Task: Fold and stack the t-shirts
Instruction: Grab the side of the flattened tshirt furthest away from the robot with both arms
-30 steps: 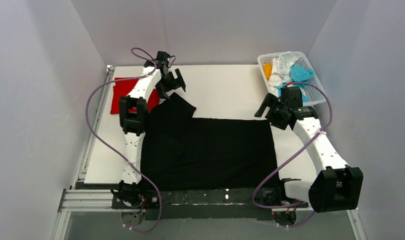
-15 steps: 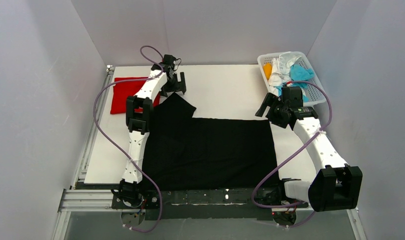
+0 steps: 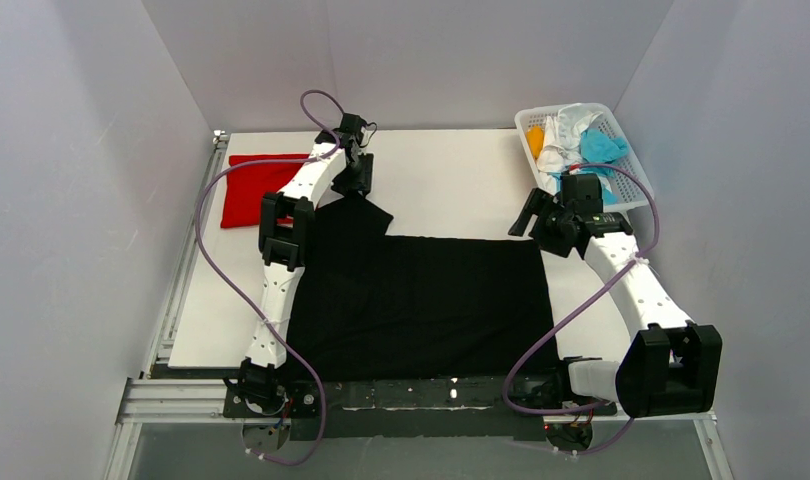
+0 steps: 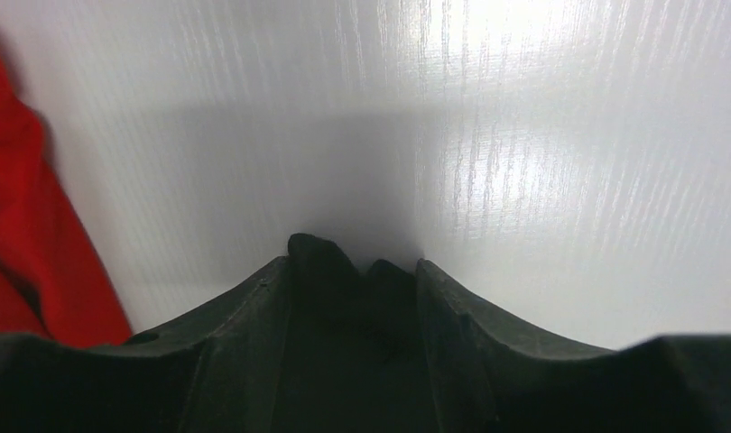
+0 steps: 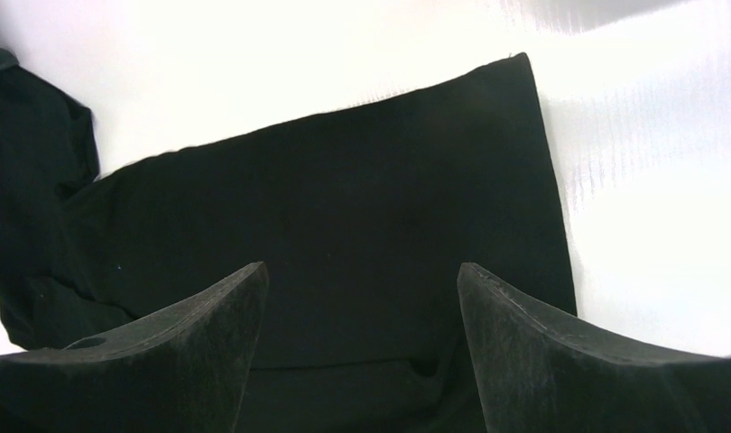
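A large black t-shirt (image 3: 421, 300) lies spread flat on the white table, its left sleeve (image 3: 356, 210) pointing to the far left. My left gripper (image 3: 358, 185) sits at the tip of that sleeve. In the left wrist view the gripper (image 4: 353, 263) is closing on a bunch of black cloth (image 4: 319, 257). A folded red t-shirt (image 3: 246, 190) lies at the far left and shows at the left edge of the left wrist view (image 4: 28, 253). My right gripper (image 3: 534, 212) is open and empty above the black shirt's far right corner (image 5: 344, 180).
A white lattice basket (image 3: 524, 125) at the far right corner holds orange, white and cyan cloth (image 3: 601, 148). Grey walls enclose the table on three sides. Bare white tabletop (image 3: 451, 170) lies beyond the black shirt.
My left gripper has moved slightly right and away from the red t-shirt to the sleeve tip. The right arm has hardly moved.
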